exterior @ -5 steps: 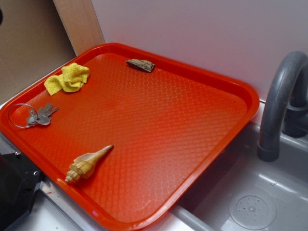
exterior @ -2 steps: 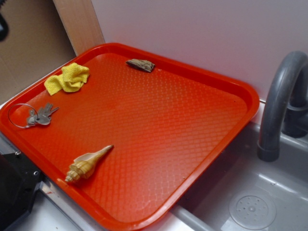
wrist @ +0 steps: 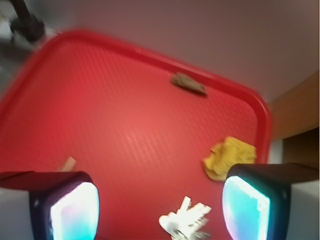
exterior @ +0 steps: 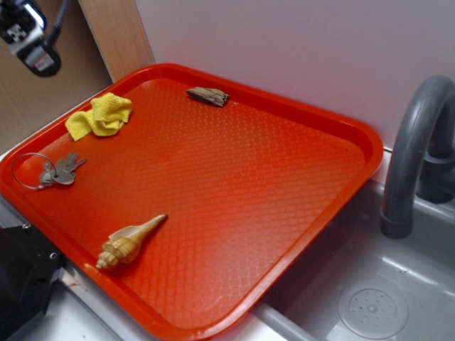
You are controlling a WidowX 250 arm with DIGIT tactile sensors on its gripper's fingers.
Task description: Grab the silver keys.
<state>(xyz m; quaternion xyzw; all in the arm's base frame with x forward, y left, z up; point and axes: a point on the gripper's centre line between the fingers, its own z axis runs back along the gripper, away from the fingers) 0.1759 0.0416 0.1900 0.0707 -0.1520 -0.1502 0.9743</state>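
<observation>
my end effector is hanging up high with its fingers spread wide, nothing in it. silver keys lie at the left edge of the red tray, yellow cloth just behind, seashell nearer the front

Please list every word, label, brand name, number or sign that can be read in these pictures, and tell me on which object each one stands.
No readable text appears in either view.
Robot arm part at the top left of the exterior view: a black-and-white patterned marker, no readable characters.
Silver keys: any stamping is too small and blurred to read.
Red tray, yellow cloth, seashell: no print visible.
</observation>
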